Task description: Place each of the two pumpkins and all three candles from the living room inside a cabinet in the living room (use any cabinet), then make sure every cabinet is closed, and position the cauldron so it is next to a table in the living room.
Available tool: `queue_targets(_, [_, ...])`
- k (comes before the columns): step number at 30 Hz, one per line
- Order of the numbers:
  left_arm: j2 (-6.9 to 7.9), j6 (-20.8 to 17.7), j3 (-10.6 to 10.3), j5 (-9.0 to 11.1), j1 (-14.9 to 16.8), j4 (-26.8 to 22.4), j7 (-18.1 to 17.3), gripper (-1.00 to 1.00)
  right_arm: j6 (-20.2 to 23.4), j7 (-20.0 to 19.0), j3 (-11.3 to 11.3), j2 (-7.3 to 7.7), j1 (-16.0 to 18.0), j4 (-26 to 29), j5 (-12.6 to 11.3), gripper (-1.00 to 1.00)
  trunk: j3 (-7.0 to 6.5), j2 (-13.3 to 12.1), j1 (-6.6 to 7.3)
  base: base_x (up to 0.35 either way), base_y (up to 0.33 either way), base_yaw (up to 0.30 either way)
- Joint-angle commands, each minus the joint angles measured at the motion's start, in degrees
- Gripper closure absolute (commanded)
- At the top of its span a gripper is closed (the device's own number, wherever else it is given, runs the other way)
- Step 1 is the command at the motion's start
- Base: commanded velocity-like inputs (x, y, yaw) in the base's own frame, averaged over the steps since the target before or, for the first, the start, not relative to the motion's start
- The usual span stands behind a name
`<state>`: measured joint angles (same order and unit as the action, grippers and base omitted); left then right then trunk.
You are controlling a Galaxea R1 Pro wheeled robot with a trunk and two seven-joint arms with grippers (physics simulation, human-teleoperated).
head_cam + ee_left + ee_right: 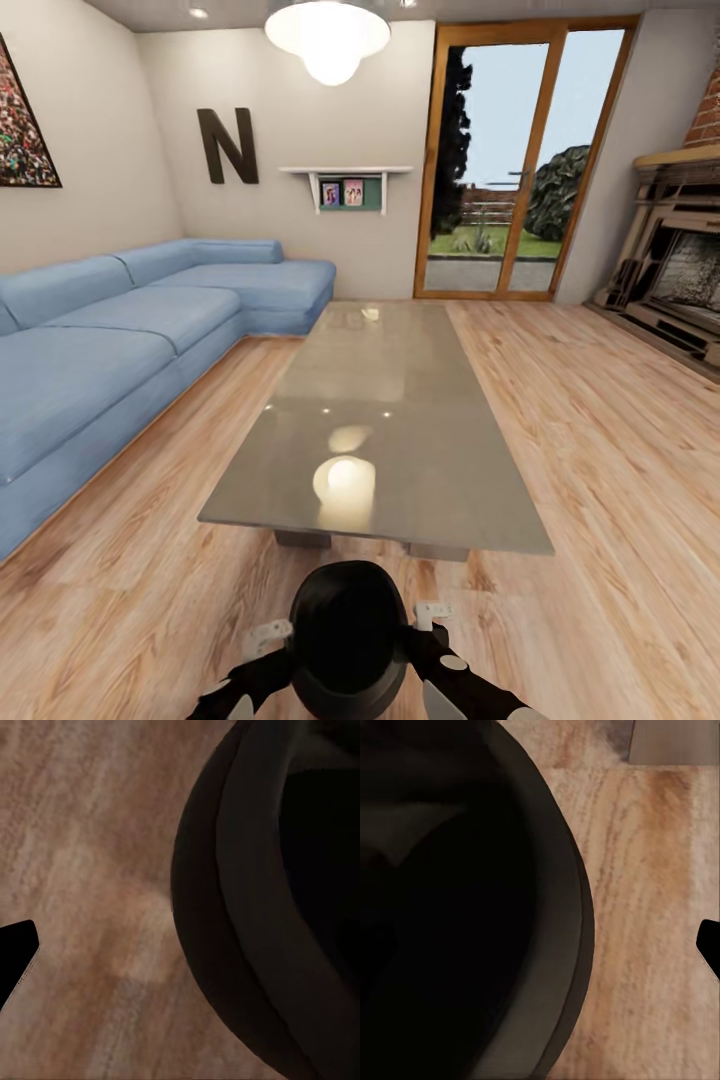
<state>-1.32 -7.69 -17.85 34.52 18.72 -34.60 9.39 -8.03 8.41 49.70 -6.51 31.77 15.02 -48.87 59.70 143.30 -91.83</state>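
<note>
Head view: table (400, 420) runs lengthwise straight ahead of both pincers, its near end just beyond the cauldron (348, 640). Cauldron sits between left pincer (268, 636) and right pincer (432, 610), each pressed to a flank; can't tell jaw states.

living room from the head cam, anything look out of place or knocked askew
Nothing stands out. The cauldron sits upright between the two arms, just short of the near end of the table, whose glossy top is bare. The blue sofa and fireplace look orderly, and the wooden floor shows no spills.
</note>
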Motion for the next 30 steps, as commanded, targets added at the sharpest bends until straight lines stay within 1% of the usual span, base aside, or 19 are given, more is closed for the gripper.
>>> queue_targets(1, [0.03, -0.19, 0.52, 0.54, 0.03, -0.14, 0.41, -1.0, -0.23, 0.29, 0.49, 0.01, 0.05, 0.01, -0.52, -1.0, -0.18, 0.0, 0.04, 0.0, 0.0, 0.0])
queue_targets(2, [0.02, -0.24, 1.28, 0.55, 0.02, -0.16, 0.33, -1.0, -0.23, 0.29, 0.49, 0.01, 0.05, 0.01, -0.52, -1.0, -0.4, -0.01, 0.06, -0.005, 0.0, 0.0])
queue_targets(4, [0.01, -0.27, 2.0, 0.52, 0.03, -0.17, 0.26, -1.0, -0.23, 0.29, 0.49, 0.01, 0.03, 0.01, -0.52, -1.0, -0.84, -0.04, 0.11, -0.031, 0.0, 0.0])
queue_targets(6, [0.0, -0.29, 2.36, 0.51, 0.03, -0.16, 0.23, -1.0, -0.23, 0.29, 0.49, 0.01, 0.03, 0.01, -0.52, -1.0, -1.28, -0.14, 0.2, -0.107, 0.0, 0.0])
queue_targets(8, [0.0, -0.3, 2.63, 0.49, 0.04, -0.17, 0.2, -1.0, -0.23, 0.29, 0.49, 0.01, 0.04, 0.01, -0.52, -1.0, -1.64, -0.94, 0.64, -0.119, 0.0, 0.0])
queue_targets(23, [-0.09, -0.31, 2.79, 0.46, 0.05, -0.12, 0.22, -1.0, -0.23, 0.29, 0.49, 0.01, 0.05, 0.01, -0.52, -1.0, -4.33, -6.96, 3.94, -0.126, 0.0, 0.0])
queue_targets(30, [-0.09, -0.31, 2.74, 0.46, 0.06, -0.12, 0.27, -1.0, -0.23, 0.29, 0.49, 0.01, 0.05, 0.01, -0.52, -1.0, -5.58, -9.76, 5.47, -0.273, 0.0, 0.0])
